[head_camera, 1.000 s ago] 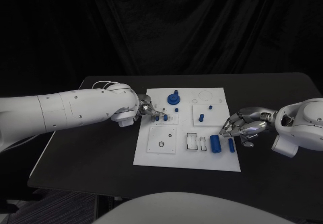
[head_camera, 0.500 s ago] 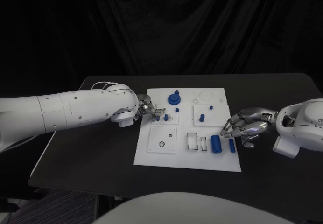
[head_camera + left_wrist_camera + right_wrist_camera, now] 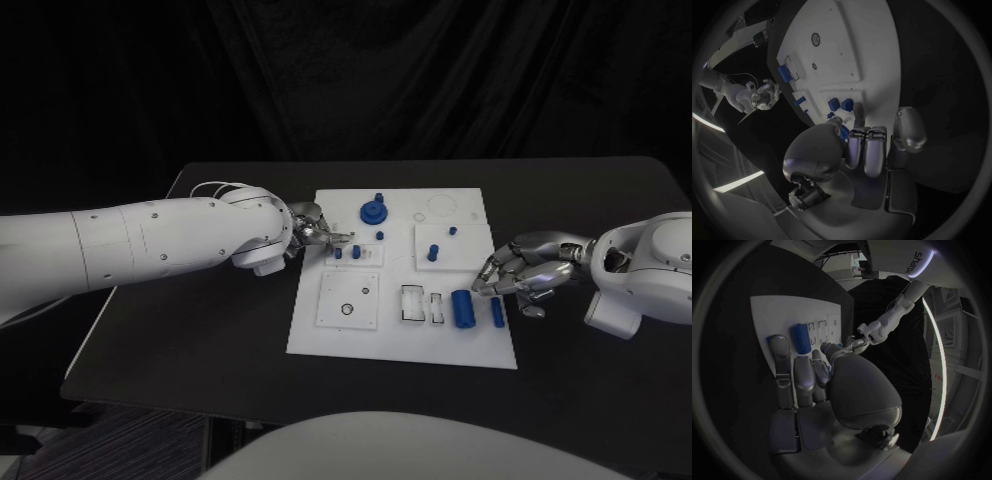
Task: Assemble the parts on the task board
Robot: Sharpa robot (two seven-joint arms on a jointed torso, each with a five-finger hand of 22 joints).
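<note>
The white task board (image 3: 335, 335) lies mid-table. My left hand (image 3: 315, 238) hovers at its left edge, fingers stretched toward two short blue pegs (image 3: 346, 253) (image 3: 839, 104) standing in a small plate; nothing shows in its grasp. A round blue gear piece (image 3: 374, 211) stands just beyond it. My right hand (image 3: 522, 272) hangs at the board's right edge with loosely bent fingers (image 3: 795, 372) and holds nothing. Its fingertips are well above a thin blue bar (image 3: 496, 311) that lies beside a thick blue cylinder (image 3: 462, 308) (image 3: 801, 337).
Small blue studs (image 3: 450, 231) stand on a raised square plate at the board's upper right. Rectangular slots (image 3: 413, 302) and a plate with a ring hole (image 3: 346, 308) sit in the board's near half. Bare black table (image 3: 188, 330) surrounds the board.
My left hand has stayed almost in place near the two pegs, at the board's left edge. The right hand has barely moved.
</note>
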